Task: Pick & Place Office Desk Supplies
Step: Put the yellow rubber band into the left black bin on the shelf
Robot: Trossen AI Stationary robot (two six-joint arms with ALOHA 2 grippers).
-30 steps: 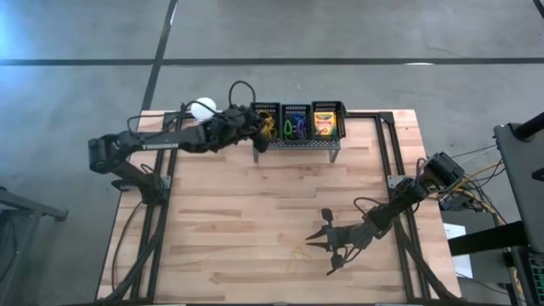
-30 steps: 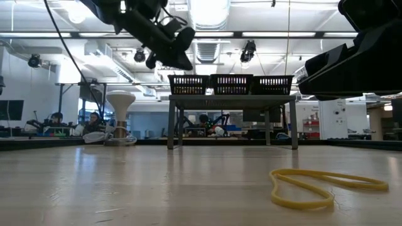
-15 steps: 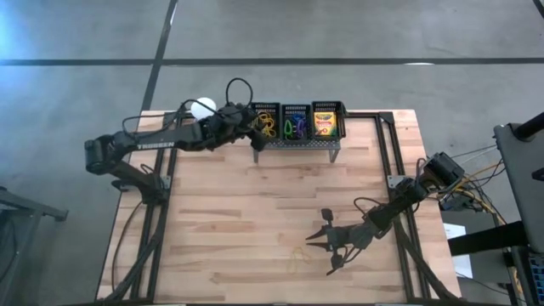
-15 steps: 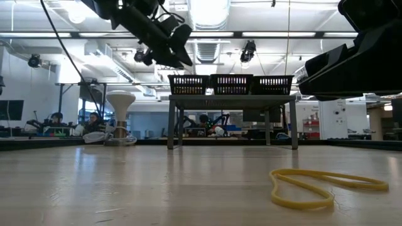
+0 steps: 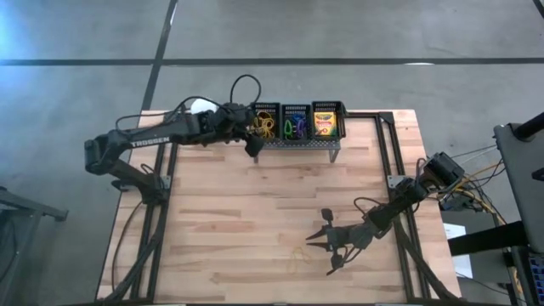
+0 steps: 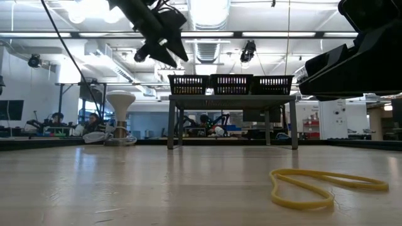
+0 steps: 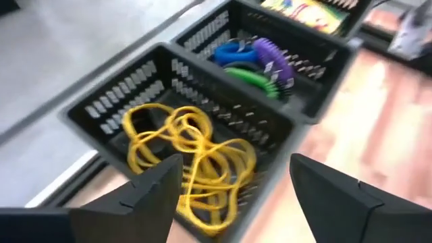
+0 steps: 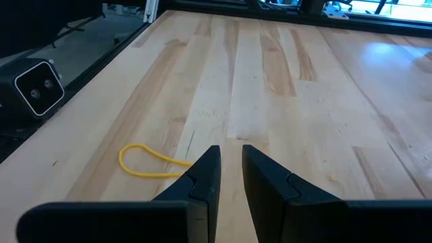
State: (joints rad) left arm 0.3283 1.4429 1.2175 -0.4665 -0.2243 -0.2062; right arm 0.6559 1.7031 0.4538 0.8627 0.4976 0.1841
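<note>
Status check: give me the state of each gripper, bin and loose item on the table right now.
Left gripper: open, empty, above the rubber band bin.
Right gripper: nearly closed, empty, low over the table.
Rubber band bin: holds a tangle of yellow bands.
Middle bin: holds purple, green, blue rings.
Crayon box: lying in the third bin.
Loose rubber band: flat on the table, not yet picked.

Upper centre, the left tool (image 5: 252, 136) hangs beside the basket's (image 5: 299, 141) rubber bands (image 5: 267, 125). Lower right, the right tool (image 5: 321, 246) hovers low over the surface (image 5: 221, 221) near a yellow band (image 5: 297, 256).
</note>
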